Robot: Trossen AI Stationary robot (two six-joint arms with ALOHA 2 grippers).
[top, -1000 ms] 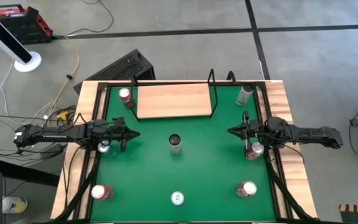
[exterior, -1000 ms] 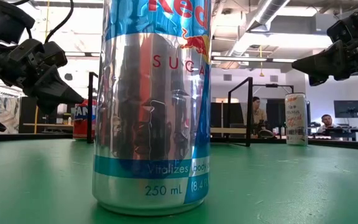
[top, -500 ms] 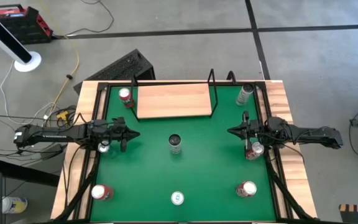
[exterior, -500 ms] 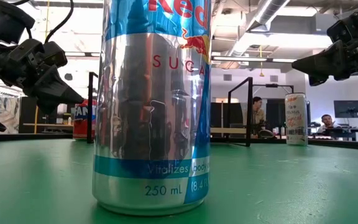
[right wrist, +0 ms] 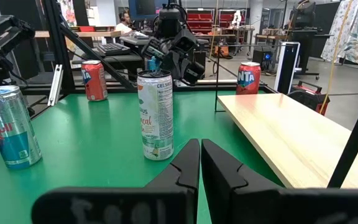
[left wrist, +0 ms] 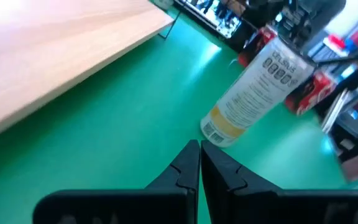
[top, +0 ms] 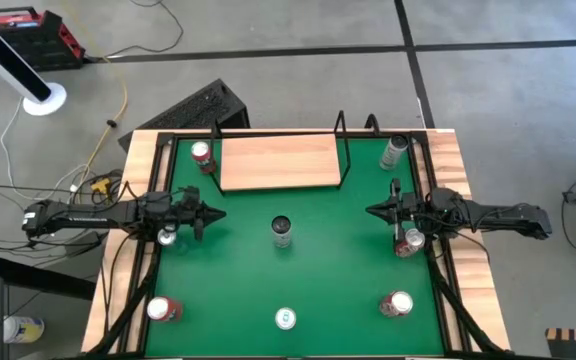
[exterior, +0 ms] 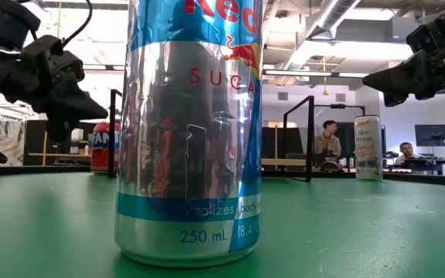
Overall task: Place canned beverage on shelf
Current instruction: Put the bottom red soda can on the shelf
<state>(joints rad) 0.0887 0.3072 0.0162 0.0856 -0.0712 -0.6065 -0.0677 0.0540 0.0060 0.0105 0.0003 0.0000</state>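
The shelf [top: 280, 162], a light-wood board in a thin black wire frame, lies at the far middle of the green mat; nothing stands on it. A white and yellow can [top: 282, 231] stands upright mid-mat, and shows in the left wrist view [left wrist: 253, 93] and the right wrist view [right wrist: 156, 115]. My left gripper [top: 218, 215] hovers shut and empty to the left of this can. My right gripper [top: 372, 210] hovers shut and empty to its right. Both point at the can from a distance.
Other cans stand around the mat: far left [top: 201, 153], far right [top: 395, 151], under the left arm [top: 166, 236], under the right arm [top: 409, 242], near left [top: 161, 309], near right [top: 398, 304]. A silver-blue can [exterior: 188, 131] stands at the near middle.
My left gripper has turned a little about its own axis and risen slightly, staying shut. My right gripper and the cans have kept still.
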